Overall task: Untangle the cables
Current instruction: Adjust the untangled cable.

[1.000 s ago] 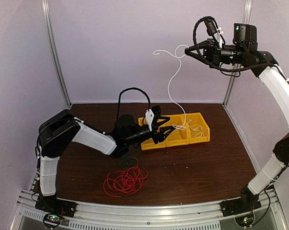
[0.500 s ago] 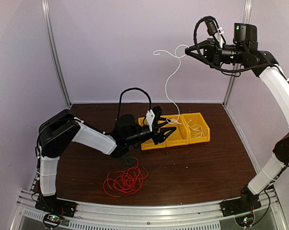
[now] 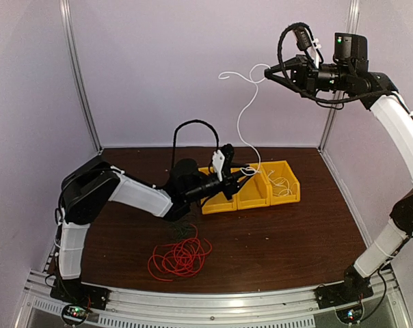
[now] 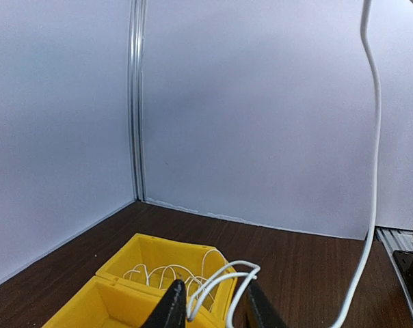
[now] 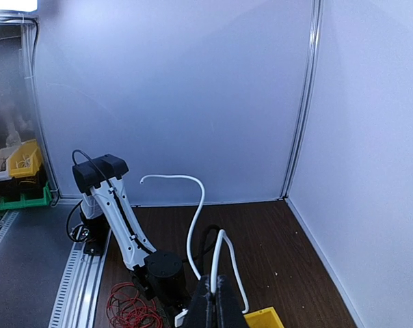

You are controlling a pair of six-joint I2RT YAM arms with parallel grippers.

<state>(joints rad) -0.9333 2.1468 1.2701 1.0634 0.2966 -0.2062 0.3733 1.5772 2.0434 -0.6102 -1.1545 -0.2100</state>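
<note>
Overhead, the right gripper (image 3: 268,73) is closed on the white cable (image 3: 238,128), which hangs down to the yellow bins (image 3: 286,195), where its loops pass between the narrowly parted jaws of the left gripper (image 3: 243,175), though whether these already pinch it I cannot tell.

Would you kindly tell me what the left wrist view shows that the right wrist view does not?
Only the left wrist view shows the left claw, its fingers apart with loops of the white cable between them, and more white coils lying inside a yellow bin. Only the right wrist view shows the red cable heaped on the table, the left arm, and the right claw shut on the white cable. Both show the white cable, a yellow bin and the dark table.
</note>
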